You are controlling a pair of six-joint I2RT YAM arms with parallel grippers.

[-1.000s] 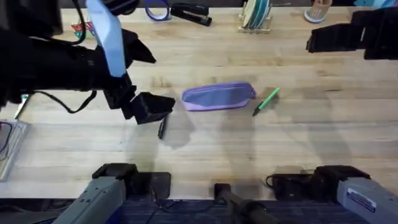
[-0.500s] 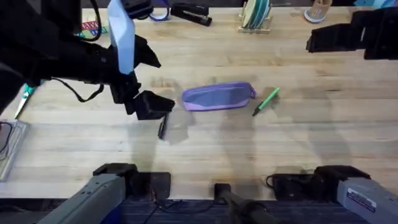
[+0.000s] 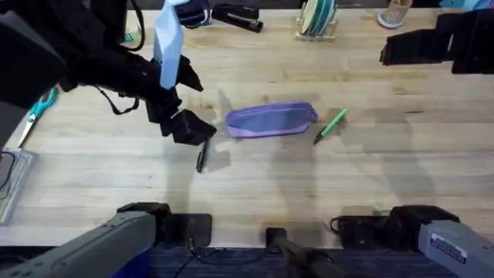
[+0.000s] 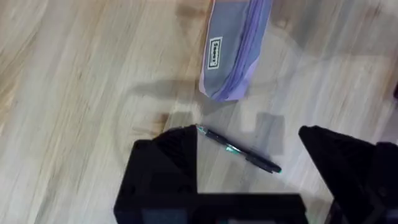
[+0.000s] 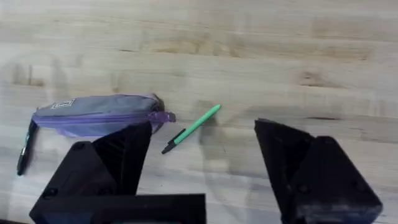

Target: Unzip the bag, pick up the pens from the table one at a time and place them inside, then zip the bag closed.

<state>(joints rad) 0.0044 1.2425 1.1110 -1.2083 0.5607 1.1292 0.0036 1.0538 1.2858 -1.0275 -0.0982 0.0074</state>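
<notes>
The lavender bag (image 3: 272, 120) lies zipped shut in the middle of the table (image 3: 309, 185), also seen as the bag (image 4: 233, 50) and the bag (image 5: 99, 115). A black pen (image 3: 201, 157) lies just left of it on the wood. My left gripper (image 3: 191, 128) hovers over that pen, open, with the black pen (image 4: 239, 149) between the two fingers and untouched. The green pen (image 3: 330, 125) lies off the bag's right end. My right gripper (image 3: 395, 50) hangs open high at the far right, looking down on the green pen (image 5: 191, 129) and black pen (image 5: 23, 152).
Teal-handled scissors (image 3: 37, 110) lie at the left edge above a metal tray (image 3: 9, 185). Along the back stand a black stapler (image 3: 236, 15), a blue tape roll (image 3: 196, 14) and a rack of plates (image 3: 316, 19).
The left arm has come down a little, its gripper staying over the black pen's upper end. The bag, both pens and the right arm have not moved.
</notes>
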